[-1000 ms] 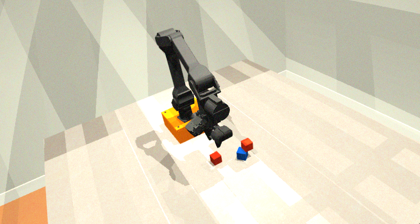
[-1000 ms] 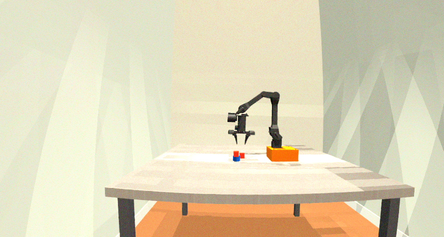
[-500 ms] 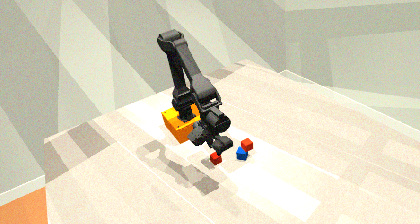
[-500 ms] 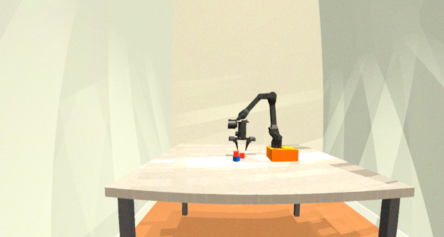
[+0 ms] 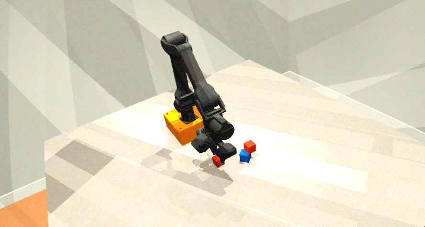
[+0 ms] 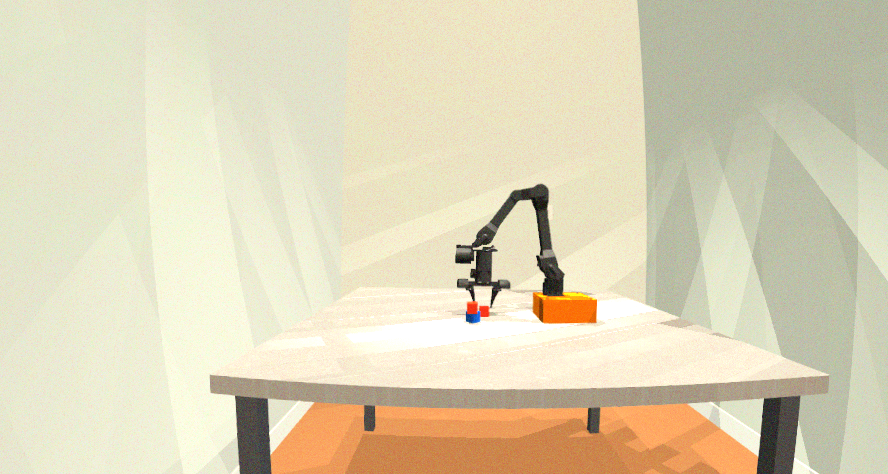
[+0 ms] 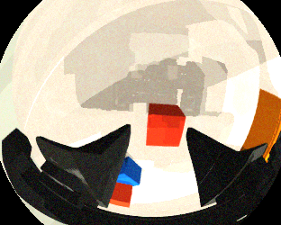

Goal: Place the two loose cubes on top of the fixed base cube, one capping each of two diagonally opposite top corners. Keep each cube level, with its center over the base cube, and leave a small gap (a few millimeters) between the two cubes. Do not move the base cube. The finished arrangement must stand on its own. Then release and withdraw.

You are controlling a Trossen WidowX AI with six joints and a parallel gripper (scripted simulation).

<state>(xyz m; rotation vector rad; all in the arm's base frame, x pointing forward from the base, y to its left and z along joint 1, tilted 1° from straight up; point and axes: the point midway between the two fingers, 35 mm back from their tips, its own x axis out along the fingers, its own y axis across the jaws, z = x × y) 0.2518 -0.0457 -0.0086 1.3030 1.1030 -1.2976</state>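
Note:
A blue base cube (image 5: 244, 157) (image 6: 472, 318) (image 7: 132, 170) stands on the table. One red cube (image 5: 250, 146) (image 6: 472, 307) (image 7: 121, 193) sits on top of it, over one corner. A second red cube (image 5: 217, 161) (image 6: 484, 311) (image 7: 165, 126) lies loose on the table a short way from the blue cube. My gripper (image 5: 217, 156) (image 6: 483, 300) (image 7: 158, 135) is open and points straight down over this loose cube. In the wrist view the cube shows centred between the two fingers, whose tips are close above it, one to each side.
The arm stands on an orange mount block (image 5: 182, 130) (image 6: 564, 308) (image 7: 267, 122) behind the cubes. The light wooden table (image 5: 297, 172) (image 6: 497, 371) stretches wide around them, and its edges are far off.

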